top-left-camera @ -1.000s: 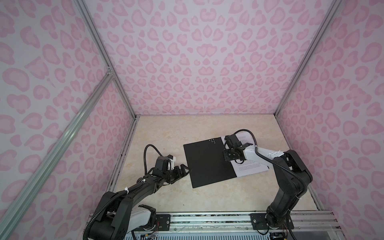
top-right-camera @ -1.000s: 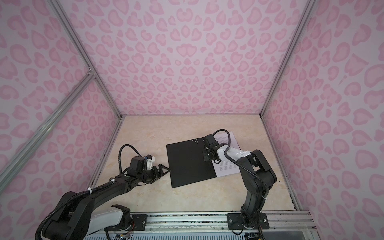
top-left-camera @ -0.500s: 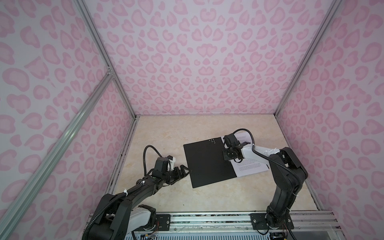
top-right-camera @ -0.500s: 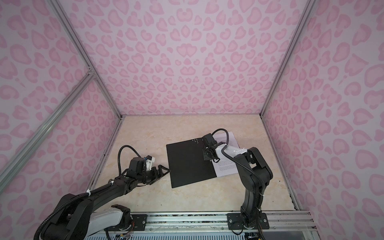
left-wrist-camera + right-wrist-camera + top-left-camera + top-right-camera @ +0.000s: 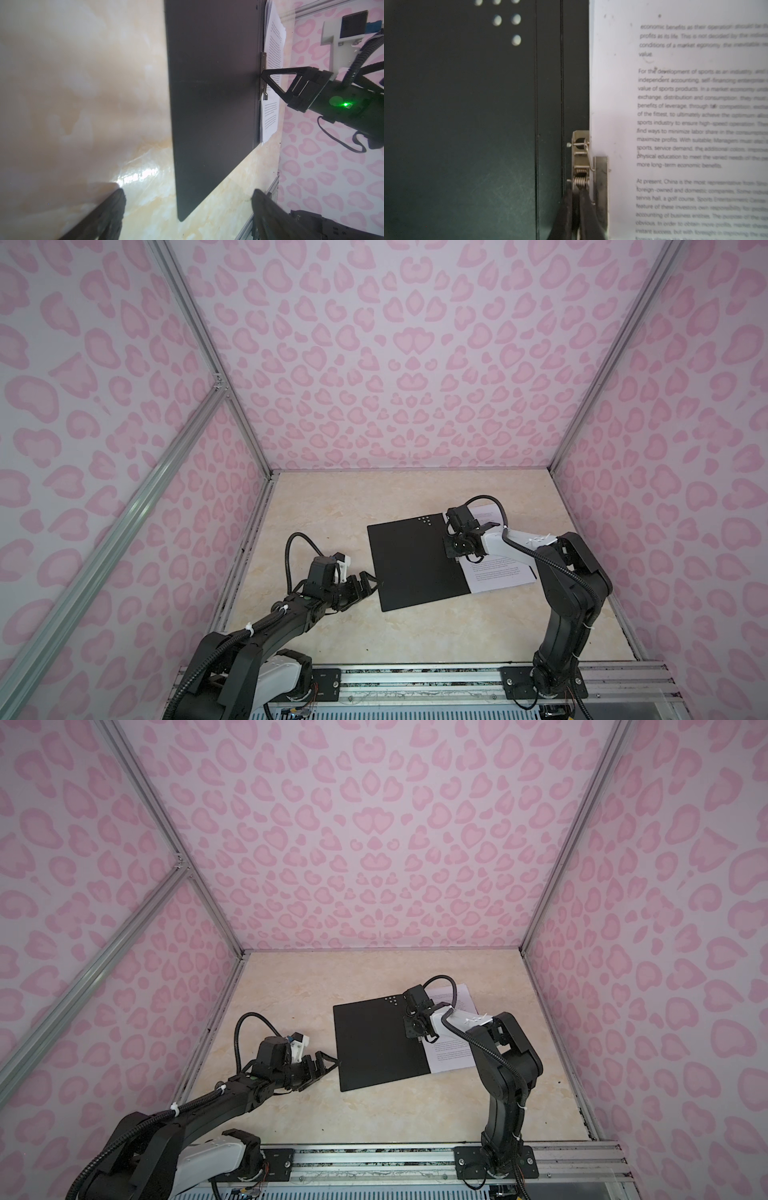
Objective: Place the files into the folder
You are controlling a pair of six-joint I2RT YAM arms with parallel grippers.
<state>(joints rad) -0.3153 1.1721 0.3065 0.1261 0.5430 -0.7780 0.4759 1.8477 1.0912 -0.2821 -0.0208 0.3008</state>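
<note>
The folder lies open on the table, black inside up. The files, white sheets with black text, lie on its right half, edge under the metal spine clip. My right gripper is shut, tips down on the clip's spring; I cannot tell whether a thin part is pinched. My left gripper is open and low at the folder's left near corner, holding nothing.
The marble-look table top is boxed in by pink patterned walls on three sides. An aluminium rail with both arm bases runs along the front edge. A slanted metal strut crosses the left wall.
My right gripper's jaws have closed at the spine clip and its arm has shifted slightly. The left arm has hardly moved; the folder and files have shifted slightly.
</note>
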